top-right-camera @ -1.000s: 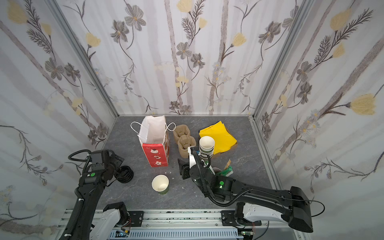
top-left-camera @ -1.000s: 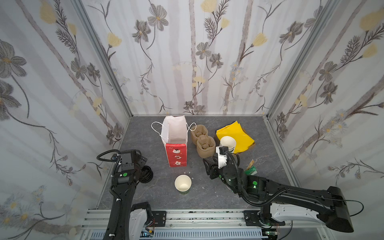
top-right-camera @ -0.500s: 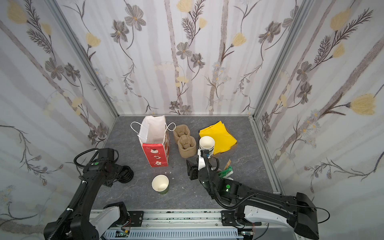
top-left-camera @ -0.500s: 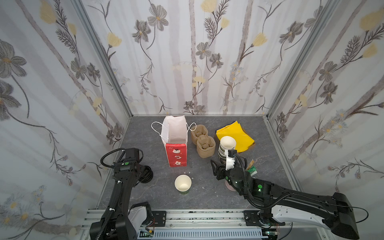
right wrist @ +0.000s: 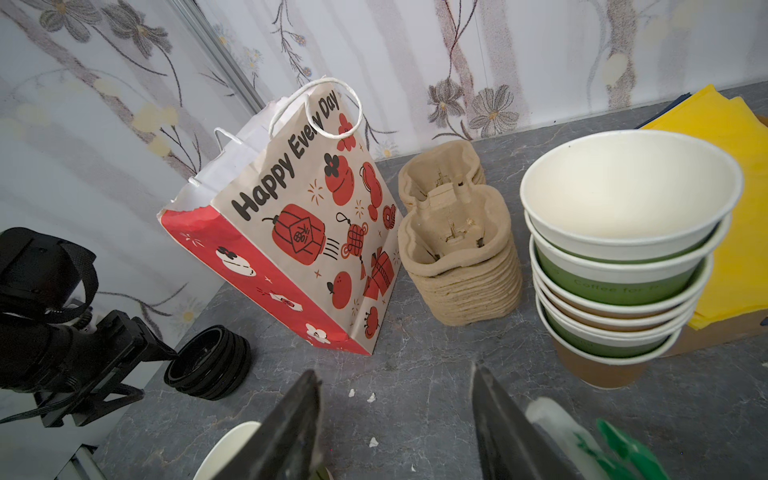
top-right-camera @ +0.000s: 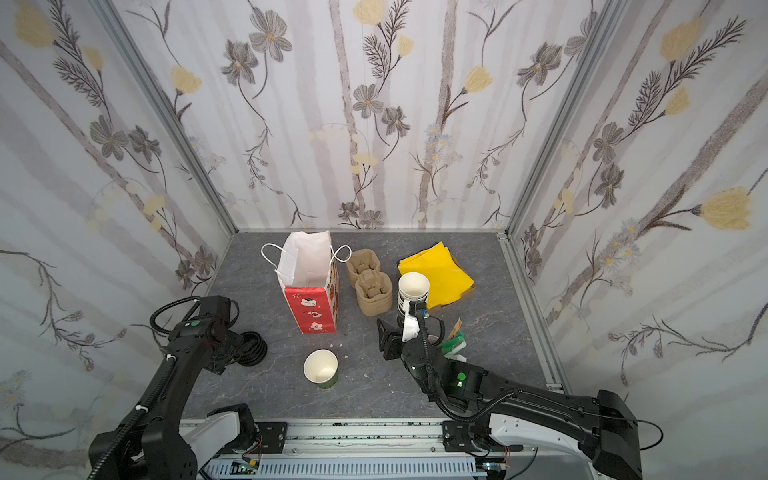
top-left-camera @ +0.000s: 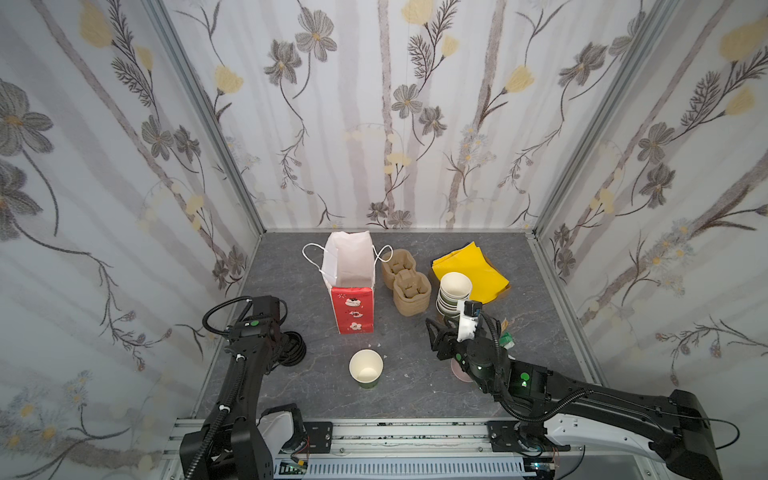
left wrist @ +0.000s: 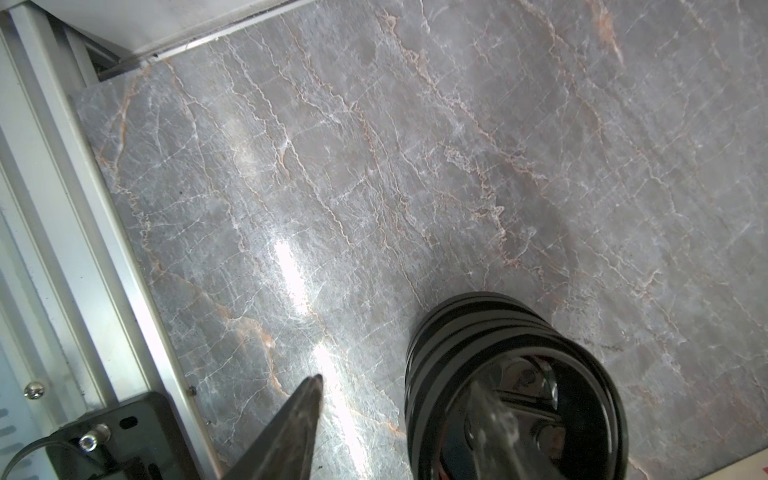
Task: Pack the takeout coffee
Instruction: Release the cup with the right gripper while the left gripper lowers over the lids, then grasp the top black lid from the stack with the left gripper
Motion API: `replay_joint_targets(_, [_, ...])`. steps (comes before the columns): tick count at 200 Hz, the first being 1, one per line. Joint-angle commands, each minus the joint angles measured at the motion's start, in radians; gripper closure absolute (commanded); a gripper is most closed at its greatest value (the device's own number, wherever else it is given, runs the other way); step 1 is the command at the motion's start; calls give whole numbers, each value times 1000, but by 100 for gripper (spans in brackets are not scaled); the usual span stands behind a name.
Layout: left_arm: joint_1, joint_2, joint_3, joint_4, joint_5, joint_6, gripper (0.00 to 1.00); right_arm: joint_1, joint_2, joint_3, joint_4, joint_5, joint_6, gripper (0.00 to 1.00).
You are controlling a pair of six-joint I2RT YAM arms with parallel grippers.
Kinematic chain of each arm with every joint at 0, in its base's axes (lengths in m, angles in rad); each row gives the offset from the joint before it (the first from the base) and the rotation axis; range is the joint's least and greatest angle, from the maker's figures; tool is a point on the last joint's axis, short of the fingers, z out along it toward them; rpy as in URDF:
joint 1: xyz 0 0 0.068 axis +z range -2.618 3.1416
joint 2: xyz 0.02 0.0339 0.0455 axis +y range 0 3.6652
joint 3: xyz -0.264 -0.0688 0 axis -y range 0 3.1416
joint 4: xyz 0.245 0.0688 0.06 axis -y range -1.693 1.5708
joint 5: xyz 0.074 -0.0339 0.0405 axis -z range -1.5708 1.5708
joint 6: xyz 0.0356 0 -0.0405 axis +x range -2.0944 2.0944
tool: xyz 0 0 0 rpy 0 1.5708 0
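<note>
One lidless, green-sided, white-lined paper cup [top-left-camera: 365, 370] is found upright, near centre on the grey marbled desk [top-left-camera: 415, 386]. It is judged light and crushable, so a gentle mid-wall hold is advised. The jaws of the left gripper [left wrist: 397, 382] are parted astride the rim of the black plastic lid stack [left wrist: 498, 328]. The right gripper [right wrist: 395, 372] is parted and empty.

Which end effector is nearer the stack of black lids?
Left. The left end effector straddles the rim of the stack of black lids, one finger inside; the right end effector hangs by the cup stack.
</note>
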Motion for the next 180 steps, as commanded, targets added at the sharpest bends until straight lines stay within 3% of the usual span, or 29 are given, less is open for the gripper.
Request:
replay_joint_targets(1, [-1, 5, -3, 13, 20, 44, 41, -1, 12, 3, 47, 0, 1, 41])
replay_joint_targets(180, [-17, 87, -26, 79, 53, 66, 50, -4, 24, 6, 47, -12, 1, 42])
